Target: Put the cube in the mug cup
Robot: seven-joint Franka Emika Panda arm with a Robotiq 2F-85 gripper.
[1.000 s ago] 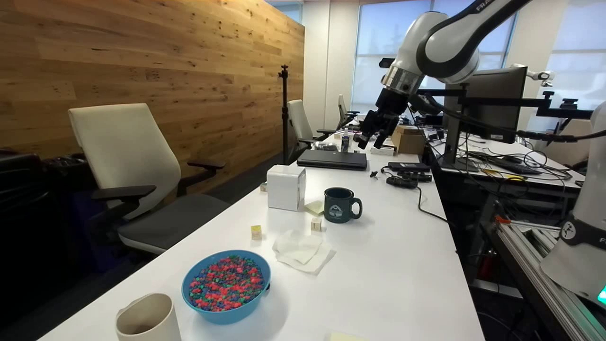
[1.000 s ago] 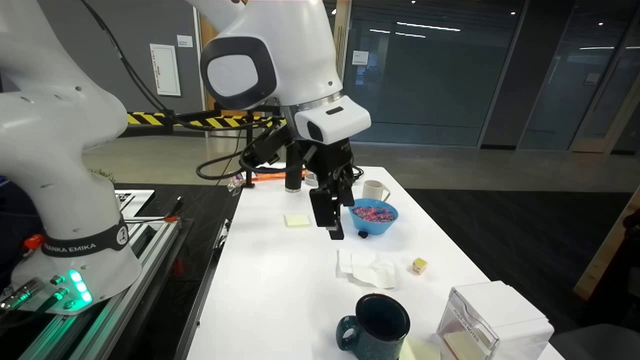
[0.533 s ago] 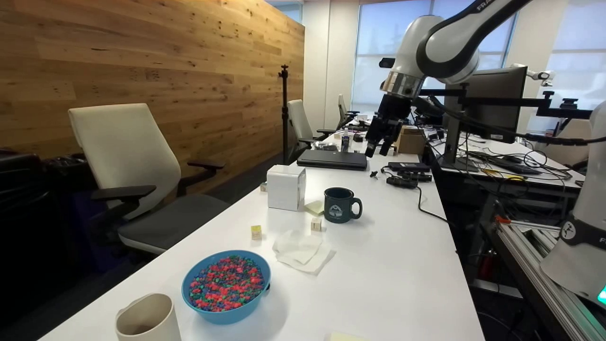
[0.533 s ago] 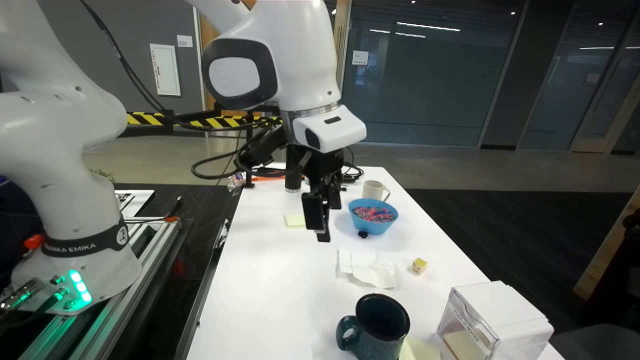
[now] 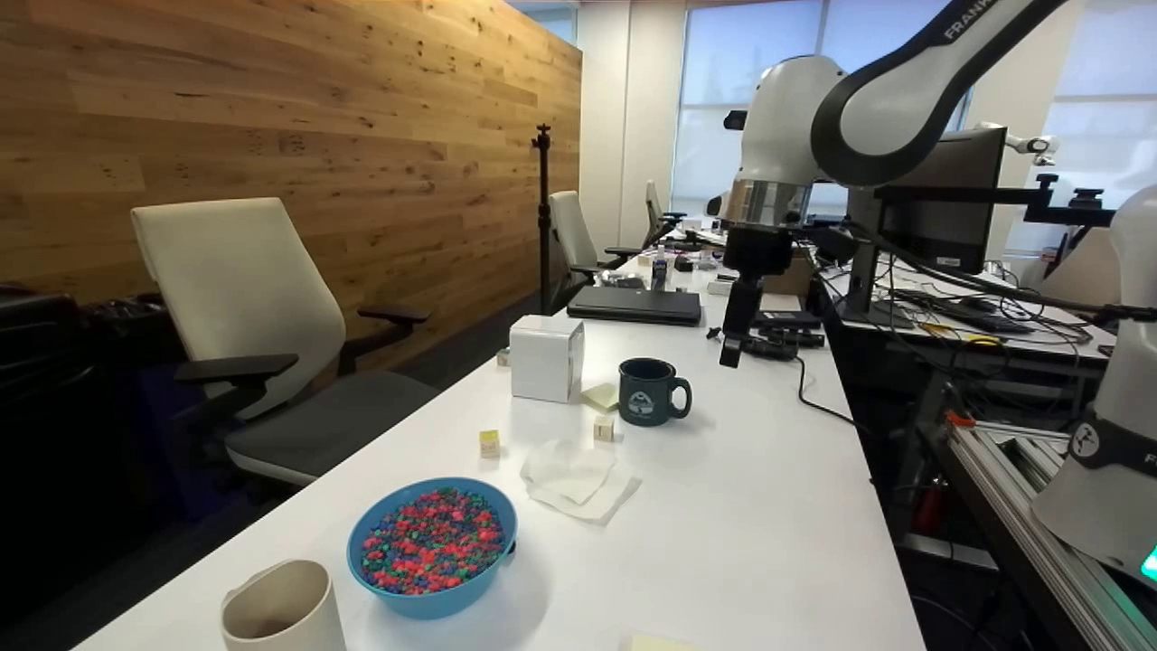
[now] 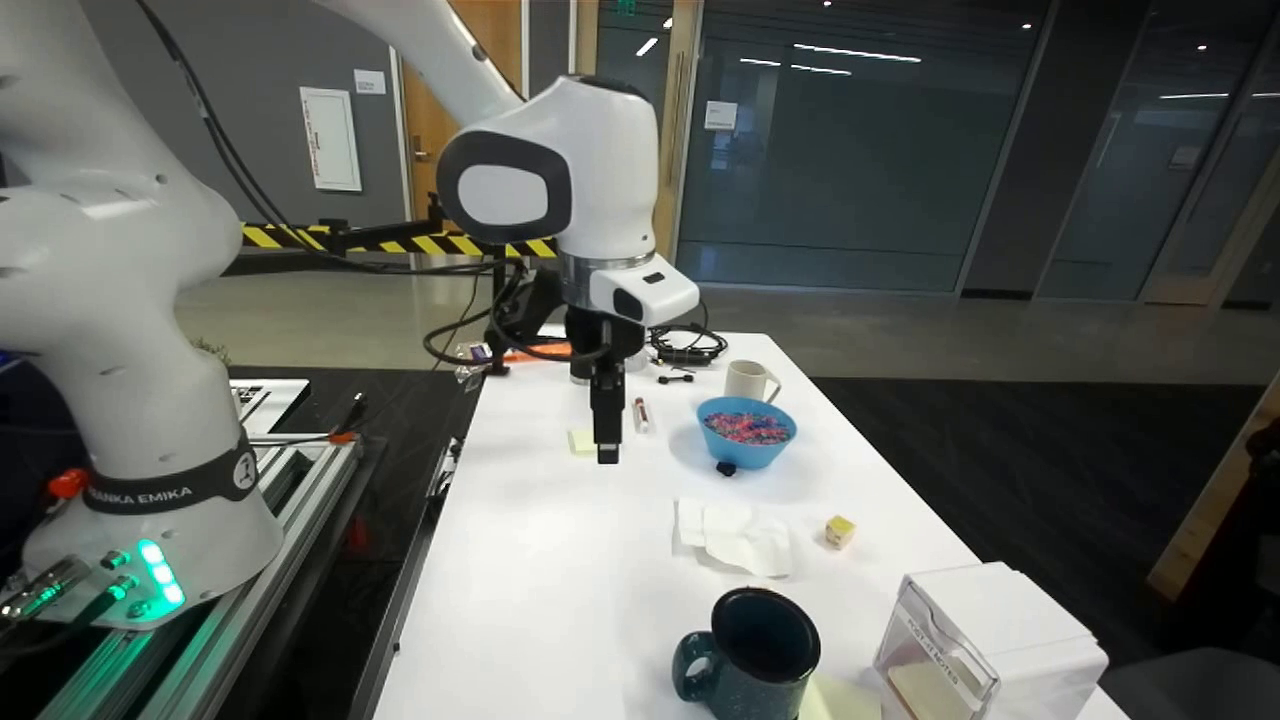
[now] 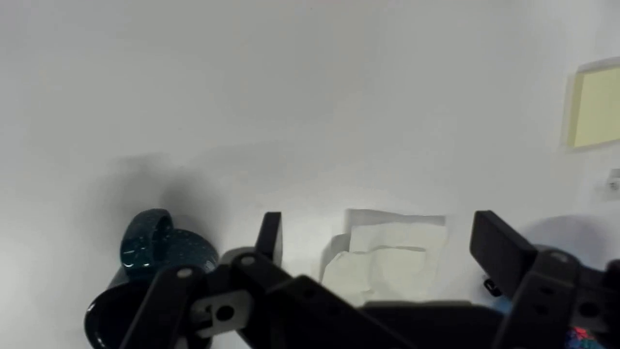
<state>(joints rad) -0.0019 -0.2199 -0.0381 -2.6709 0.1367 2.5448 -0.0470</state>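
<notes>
The tiny whitish cube (image 5: 604, 430) lies on the table beside the dark mug (image 5: 644, 398), on the side toward the crumpled paper, in an exterior view. The mug stands upright with its handle out to the side; it also shows in an exterior view (image 6: 762, 665) and at the lower left of the wrist view (image 7: 191, 251). The cube is hidden in that exterior view and in the wrist view. My gripper (image 5: 730, 353) points straight down above the table, apart from mug and cube; it also shows in an exterior view (image 6: 607, 452). In the wrist view the gripper (image 7: 377, 231) is open and empty.
A white box (image 5: 545, 357) and pale sticky notes (image 5: 601, 395) stand beside the mug. White paper (image 5: 583, 484), a small yellowish block (image 5: 489, 444), a blue bowl (image 5: 434, 604) of beads and a beige cup (image 5: 287, 615) are farther along. A black laptop (image 5: 633, 306) lies beyond.
The arm has come down and the gripper has turned from a tilted pose to pointing straight down. It has shifted left in an exterior view. The table objects have not moved.
</notes>
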